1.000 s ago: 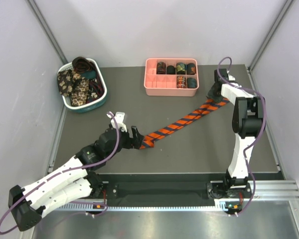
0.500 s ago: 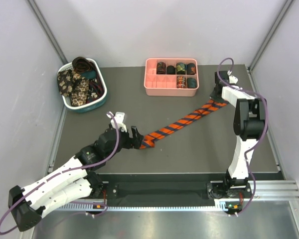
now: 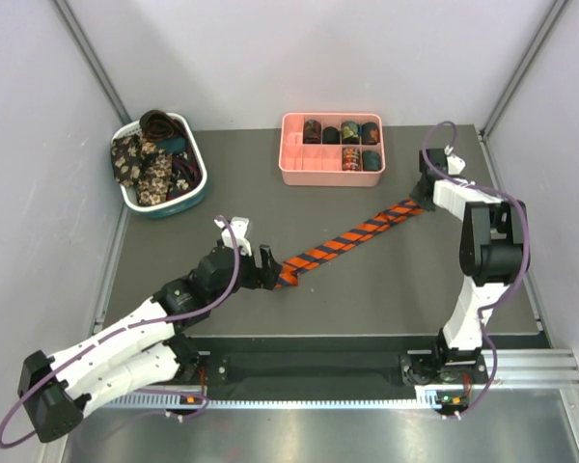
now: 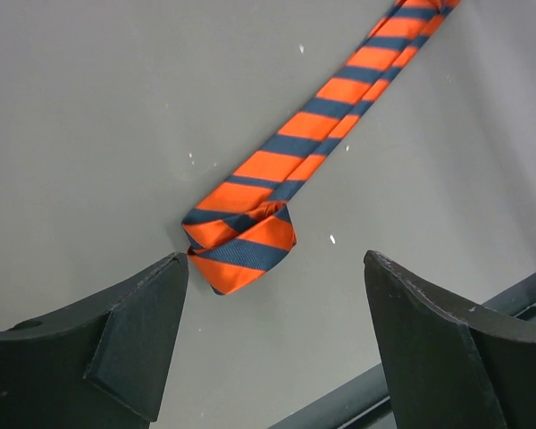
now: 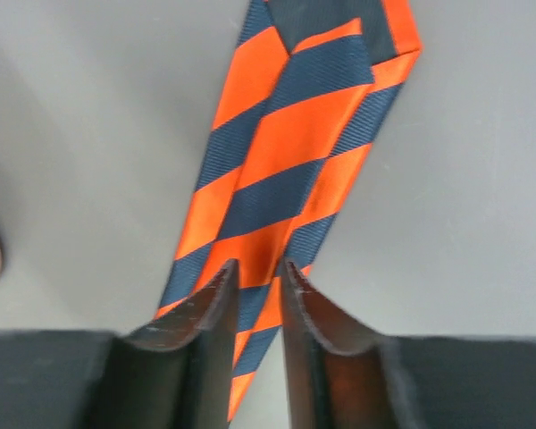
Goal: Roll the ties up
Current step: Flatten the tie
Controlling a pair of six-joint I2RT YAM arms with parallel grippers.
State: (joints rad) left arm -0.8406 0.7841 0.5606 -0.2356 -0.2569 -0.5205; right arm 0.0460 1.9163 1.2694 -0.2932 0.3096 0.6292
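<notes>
Down at the near left, the left gripper [image 4: 277,264] stands wide open, its fingers either side of the striped tie's [image 3: 352,236] folded near end, which lies flat on the table [image 3: 222,207] and barely counts as a coil. To roll it well, I'd close squarely on that fold and turn it tight, edges aligned, the strip taut. At the far right, the right gripper [image 5: 256,268] has narrow jaws over the wide end; I cannot tell whether they pinch it. Beyond, the pink tray [image 3: 299,176] holds rolled ties [image 3: 352,143], and the basket [image 3: 174,207] at far left holds loose ties [image 3: 145,164].
</notes>
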